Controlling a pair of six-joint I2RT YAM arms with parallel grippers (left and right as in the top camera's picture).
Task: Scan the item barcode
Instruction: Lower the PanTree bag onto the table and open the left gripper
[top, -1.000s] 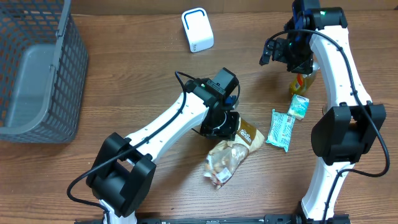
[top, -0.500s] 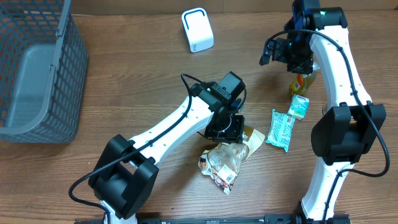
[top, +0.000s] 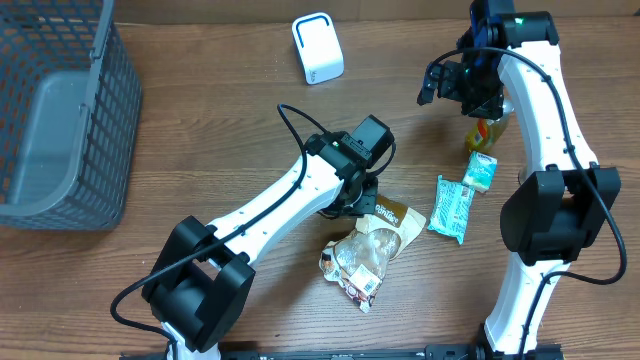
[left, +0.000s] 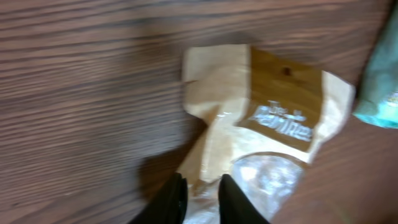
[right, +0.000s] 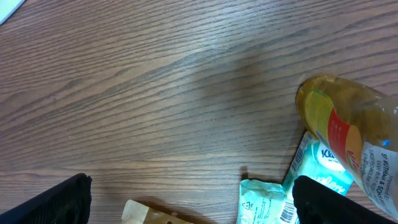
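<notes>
Snack pouch (top: 372, 248), tan with a brown band and a clear window, lies on the worktop (top: 220, 110) just 5 o'clock of centre in the overhead view, its lower end crumpled. White script on the brown band shows in the left wrist view but is too blurred to read.

Left to right:
- Grey mesh basket (top: 112, 120) at 9 o'clock, cut off by the frame edge.
- Left arm runs from its base at 7 o'clock up toward centre, wrist bent down over the pouch's 12 o'clock end.
- Left tool (left: 202, 200): fingers (left: 173, 200) nearly together, with the pale pouch edge running into the narrow gap. Real pinch or not, cannot tell, though the tips are in view near the frame bottom.
- White scanner (top: 318, 48) at 12 o'clock, well apart from the pouch.
- Teal packet (top: 452, 208) at 3 o'clock of the pouch; a barcode is partly visible in the right wrist view.
- Small carton (top: 481, 170) just beyond it, blue lettering cut off.
- Bottle (top: 483, 130) of yellow liquid with a red-and-yellow label, small print unreadable, partly hidden under the right arm.
- Right arm reaches from 4 o'clock to 1 o'clock. Right tool (right: 196, 202) is wide open and empty, above bare worktop.
</notes>
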